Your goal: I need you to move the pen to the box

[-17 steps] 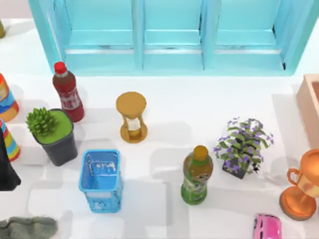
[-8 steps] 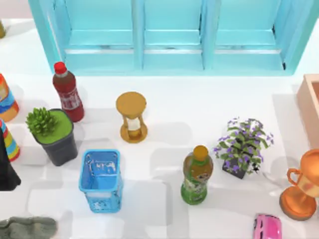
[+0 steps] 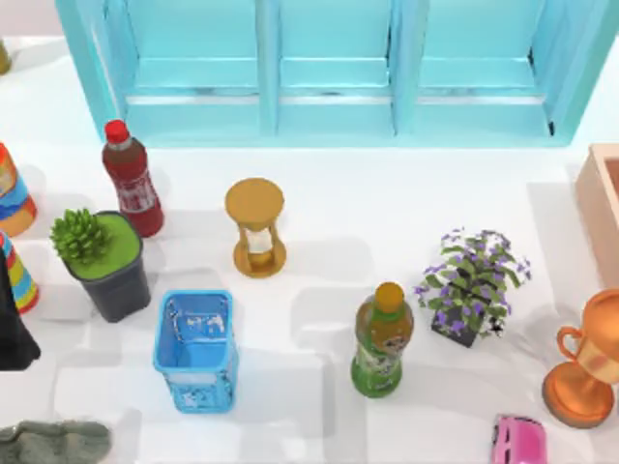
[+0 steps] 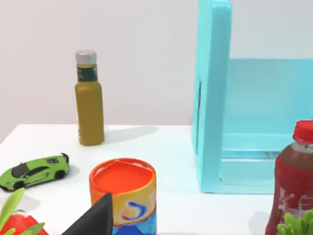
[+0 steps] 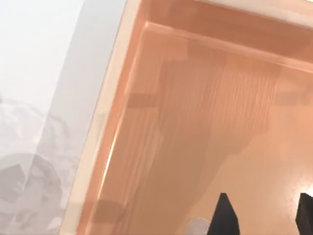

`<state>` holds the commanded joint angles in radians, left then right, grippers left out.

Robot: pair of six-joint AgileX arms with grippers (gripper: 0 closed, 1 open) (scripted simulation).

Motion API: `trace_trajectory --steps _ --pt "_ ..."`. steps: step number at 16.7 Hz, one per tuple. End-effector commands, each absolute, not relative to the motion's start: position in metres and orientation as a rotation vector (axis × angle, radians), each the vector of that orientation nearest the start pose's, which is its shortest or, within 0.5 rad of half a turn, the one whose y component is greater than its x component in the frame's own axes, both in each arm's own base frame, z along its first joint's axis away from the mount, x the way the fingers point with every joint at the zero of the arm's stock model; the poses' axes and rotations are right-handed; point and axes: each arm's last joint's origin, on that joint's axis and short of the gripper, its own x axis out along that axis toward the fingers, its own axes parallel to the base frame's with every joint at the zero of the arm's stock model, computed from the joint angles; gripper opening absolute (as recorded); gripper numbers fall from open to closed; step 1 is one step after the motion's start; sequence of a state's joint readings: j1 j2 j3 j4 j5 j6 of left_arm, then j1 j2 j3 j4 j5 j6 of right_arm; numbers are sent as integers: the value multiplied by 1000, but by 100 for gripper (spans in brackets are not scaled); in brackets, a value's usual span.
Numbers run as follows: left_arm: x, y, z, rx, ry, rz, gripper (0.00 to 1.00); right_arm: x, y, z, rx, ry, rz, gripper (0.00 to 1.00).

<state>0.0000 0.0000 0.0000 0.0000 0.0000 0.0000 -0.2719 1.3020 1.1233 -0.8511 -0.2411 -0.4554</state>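
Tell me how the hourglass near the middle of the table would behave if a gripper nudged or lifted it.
The hourglass stands upright and tall on a narrow round base, so a push near its top would probably tip it. Its round end plates suggest it would roll once on its side. The thin waist between the plates looks fragile, so gripping the frame seems safer.
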Motion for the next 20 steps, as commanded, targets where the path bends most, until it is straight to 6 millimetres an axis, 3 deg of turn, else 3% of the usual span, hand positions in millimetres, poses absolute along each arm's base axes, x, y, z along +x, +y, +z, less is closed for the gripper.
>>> trace_trajectory --steps 4,17,20 --pt "106 -1 160 0 0 0 100 251 -60 284 -160 975 200 0" --pt "106 -1 160 0 0 0 100 251 -60 284 -160 975 200 98" --pt "106 -1 160 0 0 0 100 251 -60 284 -160 975 200 100"
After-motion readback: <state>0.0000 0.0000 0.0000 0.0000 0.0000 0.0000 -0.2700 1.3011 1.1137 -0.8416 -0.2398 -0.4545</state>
